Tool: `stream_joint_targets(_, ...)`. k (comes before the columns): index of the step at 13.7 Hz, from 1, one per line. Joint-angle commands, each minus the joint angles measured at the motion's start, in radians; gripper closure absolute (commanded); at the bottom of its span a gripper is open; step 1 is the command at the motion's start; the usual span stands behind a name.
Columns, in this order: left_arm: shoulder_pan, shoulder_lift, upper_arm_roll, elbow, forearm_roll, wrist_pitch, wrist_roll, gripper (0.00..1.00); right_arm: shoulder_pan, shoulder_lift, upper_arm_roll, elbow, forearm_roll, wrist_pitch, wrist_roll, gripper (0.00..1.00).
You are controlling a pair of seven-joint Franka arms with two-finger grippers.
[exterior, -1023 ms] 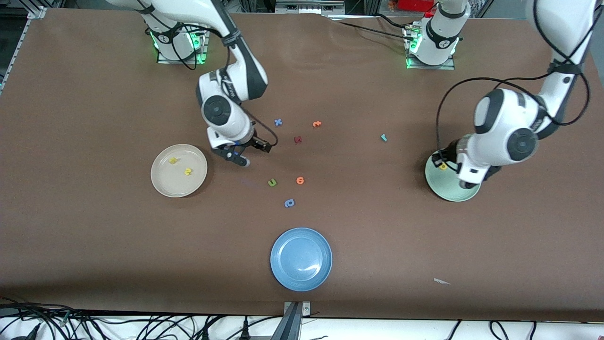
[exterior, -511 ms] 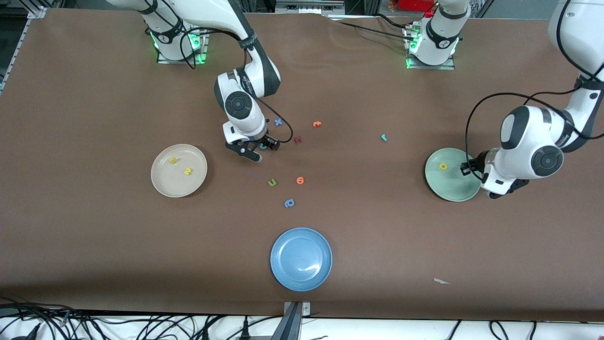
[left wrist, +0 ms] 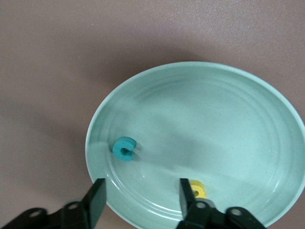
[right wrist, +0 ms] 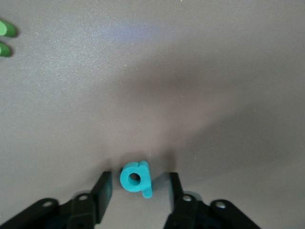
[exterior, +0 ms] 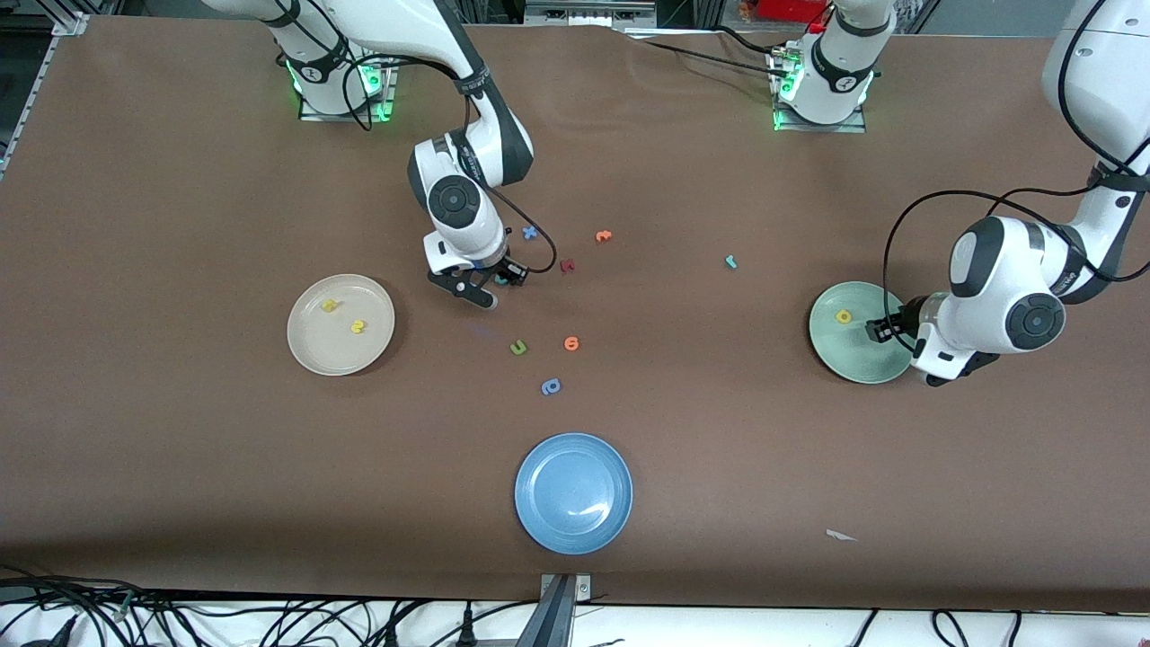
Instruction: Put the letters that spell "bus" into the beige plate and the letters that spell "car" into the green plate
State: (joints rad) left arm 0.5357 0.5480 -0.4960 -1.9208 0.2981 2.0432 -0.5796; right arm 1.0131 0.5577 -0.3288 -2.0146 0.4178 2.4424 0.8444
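Note:
The teal "b" [right wrist: 135,178] lies on the table between the fingers of my right gripper [right wrist: 139,190], which is open with a gap on each side. From the front that gripper [exterior: 490,286] is low over the "b" [exterior: 500,279]. The beige plate [exterior: 337,352] holds two yellow letters [exterior: 330,305] [exterior: 358,327]. The green plate [left wrist: 228,124] holds the teal "c" [left wrist: 125,148] and the yellow "a" [left wrist: 196,189]. My left gripper [left wrist: 141,198] hangs open and empty over its rim. The teal "r" [exterior: 731,261] lies on the table.
Near the "b" lie a blue "x" [exterior: 530,233], a dark red letter [exterior: 567,265] and an orange one [exterior: 603,236]. An olive "u" [exterior: 518,347], an orange letter [exterior: 571,343] and a blue-violet one [exterior: 551,386] lie nearer the camera, as does a blue plate [exterior: 573,492].
My right gripper moved down over the teal "b" and its jaws narrowed. My left gripper drew back toward the green plate's rim and opened.

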Motion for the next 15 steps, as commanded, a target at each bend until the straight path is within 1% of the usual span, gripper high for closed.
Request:
stream_joint_targets(1,0.007,0.007,-0.009,0.022,0.022,-0.012,0.012,0.26,0.021,-0.004,-0.013,-0.016,0.013,0.020,0.005,0.61)
stream_joint_targets(2,0.007,0.007,-0.009,0.022,0.022,-0.012,0.012,0.26,0.021,-0.004,-0.013,-0.016,0.013,0.020,0.004,0.64)
stream_joint_targets(4,0.007,0.009,-0.009,0.022,0.022,-0.012,0.012,0.26,0.022,-0.004,-0.013,-0.021,0.009,0.018,0.004,0.64)
stream_joint_targets(6,0.007,0.009,-0.010,0.022,0.022,-0.012,0.012,0.26,0.021,-0.007,-0.013,-0.021,0.009,0.018,0.001,0.69)
stream_joint_targets(15,0.007,0.013,-0.009,0.023,0.022,-0.012,0.012,0.26,0.021,-0.018,-0.026,-0.015,0.001,0.010,-0.007,0.73)
